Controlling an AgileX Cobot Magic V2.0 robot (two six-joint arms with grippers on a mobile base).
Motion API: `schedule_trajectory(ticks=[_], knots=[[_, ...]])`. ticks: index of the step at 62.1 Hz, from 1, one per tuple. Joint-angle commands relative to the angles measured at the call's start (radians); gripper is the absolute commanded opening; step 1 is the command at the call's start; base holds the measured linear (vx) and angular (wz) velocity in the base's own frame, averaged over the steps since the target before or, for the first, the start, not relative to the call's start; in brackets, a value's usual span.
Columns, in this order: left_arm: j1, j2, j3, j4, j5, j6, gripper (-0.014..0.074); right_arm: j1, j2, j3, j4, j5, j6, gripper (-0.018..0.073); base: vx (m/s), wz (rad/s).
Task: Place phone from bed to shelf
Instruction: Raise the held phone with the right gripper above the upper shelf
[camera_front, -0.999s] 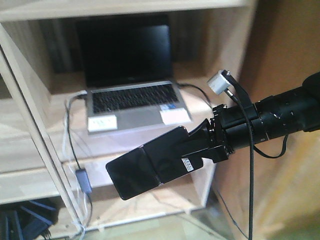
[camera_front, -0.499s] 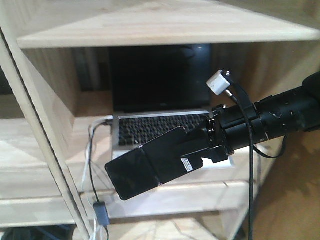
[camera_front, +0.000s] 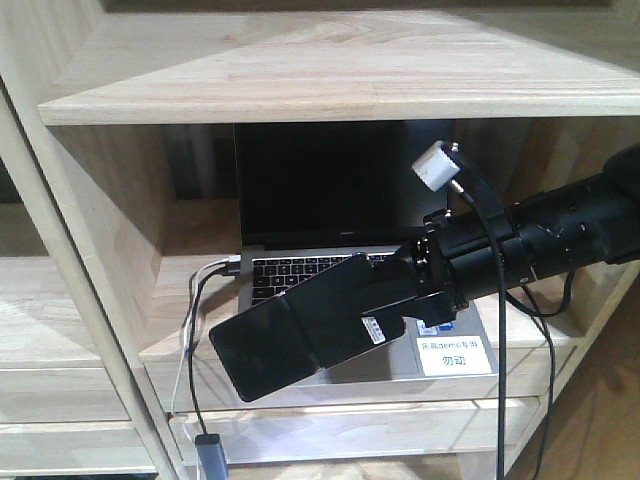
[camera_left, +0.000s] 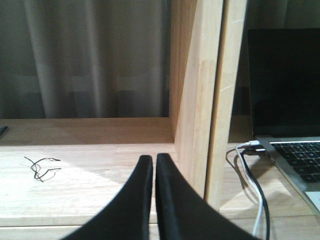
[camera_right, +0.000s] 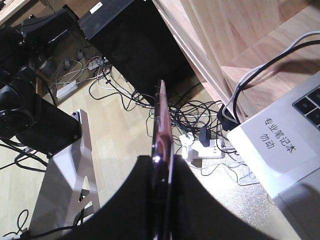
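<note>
Pinches the phone by its stickered end between the closed-in pads of the right gripper, with the slab tilted in mid-air and its free end lower, toward the camera's left. Shows the same slab edge-on from the right wrist view, rose-gold rim running up the frame, with only floor and tangled cables beneath it. Hangs just in front of the pale-wood shelf, level with the compartment holding the open silver laptop and its white paper label, touching neither. Rests the left gripper with fingers pressed together on nothing, aimed at the neighbouring compartment's bare board beside the upright divider. Reads as a task well past halfway: pick-up done, with no bed in any of the 3 views, and the carry to the shelf nearly finished. Leaves 3 steps, by this judgement: a reach forward over a board, a set-down and a release. Offers little free board around the laptop, and seemingly more room in the compartment to its left.
</note>
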Motion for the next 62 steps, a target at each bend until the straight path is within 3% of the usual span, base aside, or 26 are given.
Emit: schedule_trajectory(ticks=[1, 62], knots=[[-0.004, -0.013, -0.021, -0.009, -0.072, -0.006, 0.0001, -0.003, -0.040, -0.025, 0.083, 0.097, -0.001, -0.0002, 0.03, 0.01], [-0.004, -0.013, -0.021, -0.009, -0.072, -0.006, 0.0001, -0.003, -0.040, -0.028, 0.084, 0.098, -0.002, -0.0002, 0.00, 0.00]])
